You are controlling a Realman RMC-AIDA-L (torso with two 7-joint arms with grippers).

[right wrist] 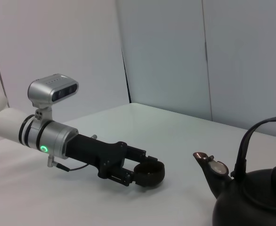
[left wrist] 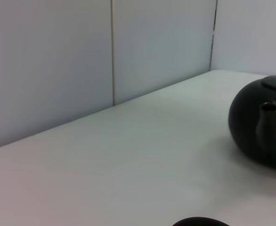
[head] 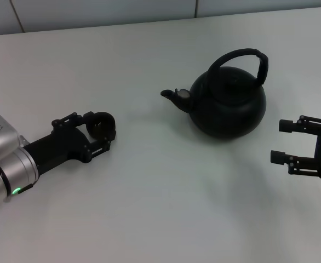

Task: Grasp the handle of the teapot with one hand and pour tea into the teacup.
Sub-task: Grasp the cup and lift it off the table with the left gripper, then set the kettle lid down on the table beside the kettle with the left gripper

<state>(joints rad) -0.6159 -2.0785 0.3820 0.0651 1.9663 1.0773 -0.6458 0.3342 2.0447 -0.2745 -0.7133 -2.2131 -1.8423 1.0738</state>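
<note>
While teapot spout points at the left gripper, its fingers clamp the teacup; contents unseen; right gripper fingers apart.

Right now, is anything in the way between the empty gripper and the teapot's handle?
No, nothing visible. The right gripper sits open beside the teapot, with only bare table between. The handle arches free on top. The left gripper holds the teacup on the spout's side.

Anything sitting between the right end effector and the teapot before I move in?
No. In the head view, only bare white table lies between the open right end effector and the teapot. The right wrist view shows no obstruction either.
</note>
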